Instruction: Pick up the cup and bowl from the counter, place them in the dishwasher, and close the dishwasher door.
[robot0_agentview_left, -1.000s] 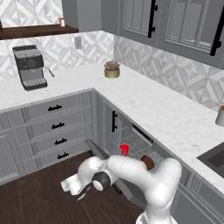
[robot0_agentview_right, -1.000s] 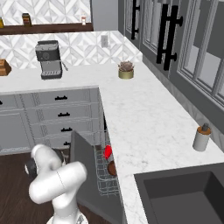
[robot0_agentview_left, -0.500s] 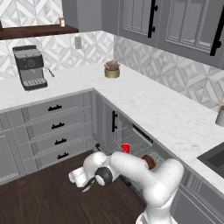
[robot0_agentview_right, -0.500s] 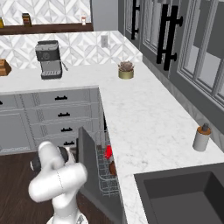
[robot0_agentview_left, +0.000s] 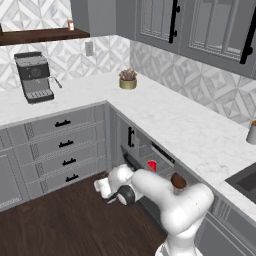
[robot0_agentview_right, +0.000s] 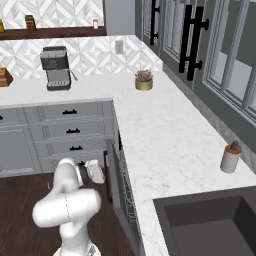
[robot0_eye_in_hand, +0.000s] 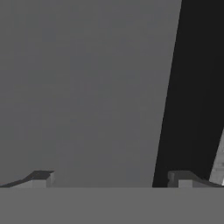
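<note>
The red cup (robot0_agentview_left: 151, 165) and the dark brown bowl (robot0_agentview_left: 177, 181) sit inside the dishwasher (robot0_agentview_left: 161, 152), under the white marble counter (robot0_agentview_left: 175, 120). The dishwasher door (robot0_agentview_right: 113, 170) stands almost upright, with a narrow gap that shows the wire rack (robot0_agentview_right: 128, 197). My gripper (robot0_agentview_right: 100, 172) is in front of the door, open, against the door's grey outer face. In the hand view the grey door panel (robot0_eye_in_hand: 87, 87) is very close, with a dark gap on its right, and my gripper (robot0_eye_in_hand: 111, 179) holds nothing. From the left base camera, my gripper (robot0_agentview_left: 107, 186) hangs well above the floor.
A coffee machine (robot0_agentview_left: 34, 77) and a potted plant (robot0_agentview_left: 128, 80) stand on the counter by the back wall. A soap dispenser (robot0_agentview_right: 230, 157) stands beside the sink (robot0_agentview_right: 210, 220). Grey drawers (robot0_agentview_left: 62, 145) are left of the dishwasher, and dark wood floor (robot0_agentview_left: 60, 225) lies below my arm.
The dishwasher door has swung up from half open to nearly upright. My open gripper has moved with it towards the cabinets.
</note>
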